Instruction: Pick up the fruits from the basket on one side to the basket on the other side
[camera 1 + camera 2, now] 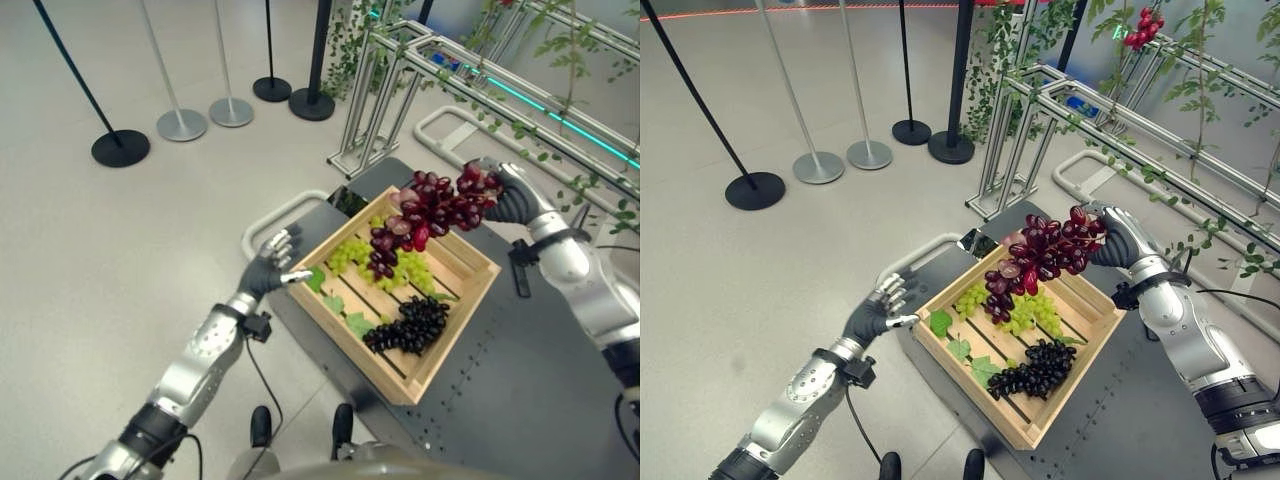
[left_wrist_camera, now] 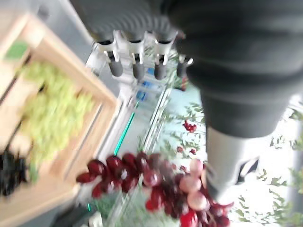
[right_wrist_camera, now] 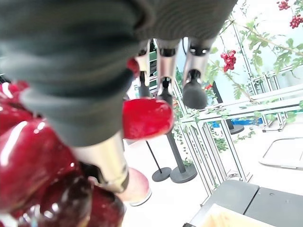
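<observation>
Red grapes [image 1: 432,208] hang in the air from the right hand [image 1: 508,192], whose fingers are curled round the top of the bunch. The bunch trails from the hand toward 8 o'clock, its long axis slanting down over the far half of the wooden crate [image 1: 462,296]. Its lower end is just above the green grapes [image 1: 385,264] lying inside. Black grapes [image 1: 408,325] lie nearer the front of the crate, at about 6 o'clock from the red bunch.

The left hand [image 1: 271,262] is moving at the crate's 9 o'clock side, fingers relaxed and holding nothing, close to the rim.

From the right wrist view, red grapes [image 3: 147,118] press against the fingers [image 3: 194,90], confirming the grasp. From the left wrist view, the left hand's fingers [image 2: 137,66] are plainly empty. No second basket can be made out, so the carrying direction is uncertain.
</observation>
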Robot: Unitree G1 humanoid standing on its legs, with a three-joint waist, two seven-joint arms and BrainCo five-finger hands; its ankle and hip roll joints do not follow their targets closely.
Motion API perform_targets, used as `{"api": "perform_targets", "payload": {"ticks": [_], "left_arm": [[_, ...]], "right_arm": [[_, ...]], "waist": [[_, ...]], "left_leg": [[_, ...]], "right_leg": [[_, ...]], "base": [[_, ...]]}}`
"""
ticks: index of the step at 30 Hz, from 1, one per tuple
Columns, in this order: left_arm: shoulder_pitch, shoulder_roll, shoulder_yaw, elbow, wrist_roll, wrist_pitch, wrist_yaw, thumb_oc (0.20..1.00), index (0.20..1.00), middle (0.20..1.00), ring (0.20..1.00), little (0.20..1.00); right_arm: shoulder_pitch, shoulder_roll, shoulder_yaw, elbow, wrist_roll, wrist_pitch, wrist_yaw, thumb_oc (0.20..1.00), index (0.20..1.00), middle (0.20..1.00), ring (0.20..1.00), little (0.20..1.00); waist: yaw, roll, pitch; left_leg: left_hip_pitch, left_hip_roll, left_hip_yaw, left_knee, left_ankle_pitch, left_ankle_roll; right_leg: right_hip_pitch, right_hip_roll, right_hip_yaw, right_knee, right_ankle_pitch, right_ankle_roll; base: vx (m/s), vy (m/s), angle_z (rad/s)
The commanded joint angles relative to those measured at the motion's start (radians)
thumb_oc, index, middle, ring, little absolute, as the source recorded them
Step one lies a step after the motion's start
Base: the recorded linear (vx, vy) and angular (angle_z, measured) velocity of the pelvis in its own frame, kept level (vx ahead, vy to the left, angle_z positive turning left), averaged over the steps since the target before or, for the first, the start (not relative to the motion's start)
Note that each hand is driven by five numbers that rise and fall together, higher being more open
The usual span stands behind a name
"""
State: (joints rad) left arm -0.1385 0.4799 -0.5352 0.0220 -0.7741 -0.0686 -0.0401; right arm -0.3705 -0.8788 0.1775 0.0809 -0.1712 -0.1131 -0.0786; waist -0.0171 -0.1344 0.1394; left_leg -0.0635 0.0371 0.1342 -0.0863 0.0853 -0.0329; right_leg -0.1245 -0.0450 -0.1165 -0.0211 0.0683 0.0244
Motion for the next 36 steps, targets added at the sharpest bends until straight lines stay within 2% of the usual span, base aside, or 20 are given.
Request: {"api": "perform_targets", "payload": {"ticks": [1, 2, 3, 4, 5, 6, 9, 20, 28, 31, 32, 33, 35, 36], "left_arm": [[-0.097, 0.065, -0.021, -0.024, 0.173, -0.029, -0.030, 1.000, 1.000, 1.000, 1.000, 1.000], [-0.097, 0.064, -0.021, -0.024, 0.176, -0.028, -0.029, 1.000, 1.000, 1.000, 1.000, 1.000], [-0.128, 0.076, 0.006, -0.021, 0.321, -0.037, -0.011, 1.000, 1.000, 1.000, 1.000, 1.000], [-0.128, 0.075, 0.006, -0.022, 0.327, -0.036, -0.010, 1.000, 1.000, 1.000, 1.000, 1.000], [-0.148, 0.085, 0.039, -0.034, 0.448, -0.053, 0.002, 1.000, 1.000, 1.000, 1.000, 1.000], [-0.160, 0.089, 0.059, -0.044, 0.512, -0.059, 0.022, 1.000, 1.000, 1.000, 1.000, 1.000], [-0.178, 0.094, 0.072, -0.067, 0.583, -0.064, 0.022, 1.000, 1.000, 1.000, 1.000, 1.000], [-0.244, 0.046, 0.038, -0.067, 0.648, -0.066, 0.016, 1.000, 1.000, 1.000, 1.000, 1.000], [-0.311, 0.015, -0.030, -0.037, 0.663, -0.063, 0.006, 1.000, 1.000, 1.000, 1.000, 1.000], [-0.307, 0.016, -0.026, -0.028, 0.661, -0.061, 0.010, 1.000, 1.000, 1.000, 1.000, 1.000], [-0.295, 0.020, -0.018, -0.024, 0.660, -0.060, 0.009, 1.000, 1.000, 1.000, 1.000, 1.000], [-0.294, 0.020, -0.017, -0.024, 0.660, -0.060, 0.009, 1.000, 1.000, 1.000, 1.000, 1.000], [-0.249, 0.034, 0.013, -0.017, 0.650, -0.058, 0.009, 1.000, 1.000, 1.000, 1.000, 1.000], [-0.151, 0.058, 0.092, 0.011, 0.602, -0.059, 0.019, 1.000, 1.000, 1.000, 1.000, 1.000]], "right_arm": [[-0.100, -0.064, 0.003, -0.065, 0.064, -0.044, -0.024, 0.200, 0.200, 0.200, 0.200, 0.200], [-0.100, -0.064, 0.002, -0.066, 0.065, -0.044, -0.023, 0.200, 0.200, 0.200, 0.200, 0.200], [-0.089, -0.073, -0.011, -0.089, 0.068, -0.042, -0.006, 0.200, 0.200, 0.200, 0.200, 0.200], [-0.087, -0.073, -0.014, -0.092, 0.068, -0.040, -0.004, 0.200, 0.200, 0.200, 0.200, 0.200], [-0.070, -0.077, -0.036, -0.104, 0.071, -0.042, 0.005, 0.200, 0.200, 0.200, 0.200, 0.200], [-0.056, -0.077, -0.051, -0.110, 0.071, -0.041, 0.010, 0.200, 0.200, 0.200, 0.200, 0.200], [-0.035, -0.075, -0.075, -0.120, 0.079, -0.037, 0.021, 0.200, 0.200, 0.200, 0.200, 0.200], [0.009, -0.070, -0.111, -0.152, 0.098, -0.031, 0.047, 0.200, 0.200, 0.200, 0.200, 0.200], [-0.016, -0.072, -0.077, -0.149, 0.105, -0.035, 0.050, 0.200, 0.200, 0.200, 0.200, 0.200], [-0.018, -0.075, -0.060, -0.129, 0.107, -0.021, 0.059, 0.200, 0.200, 0.200, 0.200, 0.200], [-0.016, -0.074, -0.061, -0.116, 0.096, -0.017, 0.053, 0.686, 0.686, 0.686, 0.686, 0.686], [-0.017, -0.073, -0.060, -0.115, 0.095, -0.017, 0.052, 1.000, 1.000, 1.000, 1.000, 1.000], [0.009, -0.062, -0.077, -0.112, 0.089, -0.013, 0.049, 1.000, 1.000, 1.000, 1.000, 1.000], [0.048, -0.047, -0.103, -0.064, 0.091, 0.000, 0.042, 1.000, 1.000, 1.000, 1.000, 1.000]], "waist": [[-0.011, -0.031, -0.077], [-0.010, -0.031, -0.076], [-0.011, -0.032, -0.082], [-0.010, -0.032, -0.081], [-0.008, -0.031, -0.086], [-0.007, -0.030, -0.089], [-0.004, -0.028, -0.092], [-0.016, -0.017, -0.098], [-0.021, -0.023, -0.089], [-0.019, -0.019, -0.081], [-0.018, -0.017, -0.076], [-0.018, -0.018, -0.077], [-0.015, -0.012, -0.070], [-0.002, -0.004, -0.060]], "left_leg": [[0.005, 0.003, -0.006, 0.010, -0.037, 0.004], [0.006, 0.003, -0.006, 0.010, -0.037, 0.004], [0.012, 0.004, -0.003, 0.009, -0.041, 0.004], [0.012, 0.004, -0.003, 0.010, -0.041, 0.004], [0.015, 0.005, -0.001, 0.010, -0.044, 0.003], [0.017, 0.005, 0.000, 0.010, -0.045, 0.002], [0.019, 0.006, 0.002, 0.010, -0.047, 0.001], [0.022, 0.008, 0.010, 0.008, -0.049, -0.002], [0.021, 0.012, 0.018, 0.011, -0.048, -0.003], [0.018, 0.011, 0.017, 0.013, -0.048, -0.003], [0.017, 0.011, 0.017, 0.013, -0.047, -0.002], [0.017, 0.011, 0.017, 0.013, -0.047, -0.002], [0.016, 0.010, 0.017, 0.012, -0.046, -0.002], [0.012, 0.007, 0.014, 0.011, -0.042, -0.002]], "right_leg": [[-0.045, -0.090, -0.019, 0.031, 0.086, 0.141], [-0.044, -0.090, -0.019, 0.031, 0.086, 0.141], [-0.042, -0.088, -0.018, 0.030, 0.084, 0.142], [-0.041, -0.088, -0.017, 0.031, 0.084, 0.142], [-0.037, -0.087, -0.017, 0.028, 0.081, 0.143], [-0.034, -0.087, -0.016, 0.027, 0.080, 0.142], [-0.030, -0.086, -0.014, 0.024, 0.078, 0.143], [-0.025, -0.087, -0.010, 0.015, 0.081, 0.145], [-0.027, -0.084, 0.001, 0.013, 0.082, 0.144], [-0.030, -0.084, 0.002, 0.014, 0.083, 0.143], [-0.030, -0.085, 0.003, 0.013, 0.084, 0.142], [-0.030, -0.085, 0.003, 0.013, 0.084, 0.142], [-0.029, -0.087, 0.000, 0.010, 0.086, 0.143], [-0.030, -0.090, -0.004, 0.007, 0.086, 0.141]], "base": [[0.04, 0.006, -0.03], [0.06, 0.002, -0.02], [0.00, 0.000, 0.00], [0.05, -0.003, -0.03], [0.03, 0.001, -0.06], [0.03, -0.001, -0.08], [0.01, -0.001, -0.03], [0.00, -0.002, -0.02], [0.00, -0.003, -0.01], [0.00, 0.000, 0.00], [0.00, 0.000, 0.00], [0.00, 0.000, 0.00], [0.00, 0.000, 0.00], [0.00, 0.000, 0.00]]}}
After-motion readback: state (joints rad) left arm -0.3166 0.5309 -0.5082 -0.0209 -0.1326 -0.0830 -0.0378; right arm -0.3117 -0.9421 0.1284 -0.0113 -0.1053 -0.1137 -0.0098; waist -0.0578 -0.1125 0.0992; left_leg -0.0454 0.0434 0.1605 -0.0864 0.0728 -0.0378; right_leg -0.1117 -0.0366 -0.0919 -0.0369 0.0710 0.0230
